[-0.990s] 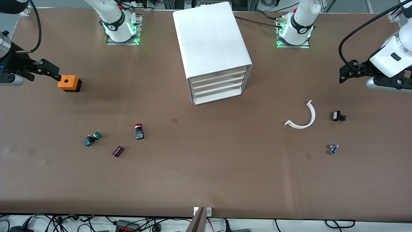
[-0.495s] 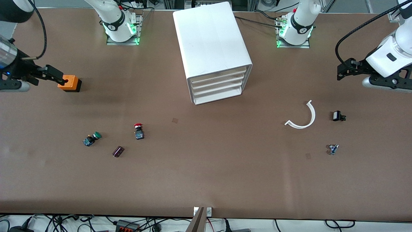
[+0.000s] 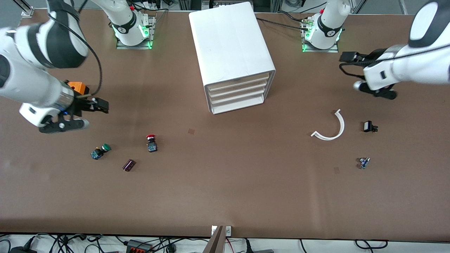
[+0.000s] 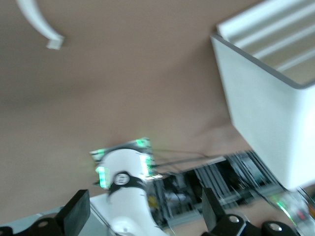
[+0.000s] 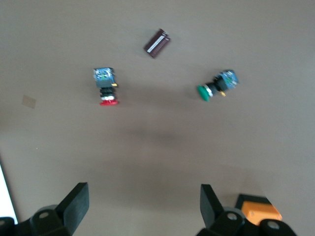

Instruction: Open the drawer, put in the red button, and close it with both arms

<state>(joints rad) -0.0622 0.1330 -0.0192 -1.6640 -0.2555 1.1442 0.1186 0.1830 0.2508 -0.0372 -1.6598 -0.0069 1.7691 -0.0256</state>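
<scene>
The white cabinet (image 3: 232,45) stands at the middle of the table near the robot bases, its stacked drawers (image 3: 239,93) all shut. It also shows in the left wrist view (image 4: 266,98). The red button (image 3: 151,142) stands on the table toward the right arm's end and shows in the right wrist view (image 5: 106,88). My right gripper (image 3: 100,105) is open and empty above the table next to the orange cube; its fingertips (image 5: 74,201) frame bare table. My left gripper (image 3: 348,56) is open and empty in the air beside the left arm's base (image 4: 125,182).
The orange cube (image 3: 78,87) is partly hidden by the right arm. A green-capped button (image 3: 100,151) and a dark block (image 3: 129,165) lie beside the red button. A white curved strip (image 3: 332,128), a black part (image 3: 369,126) and a small blue part (image 3: 364,162) lie toward the left arm's end.
The right arm has swung inward and its gripper has left the orange cube, now lying toward the buttons. The left arm has swung its gripper inward toward its own base and the cabinet.
</scene>
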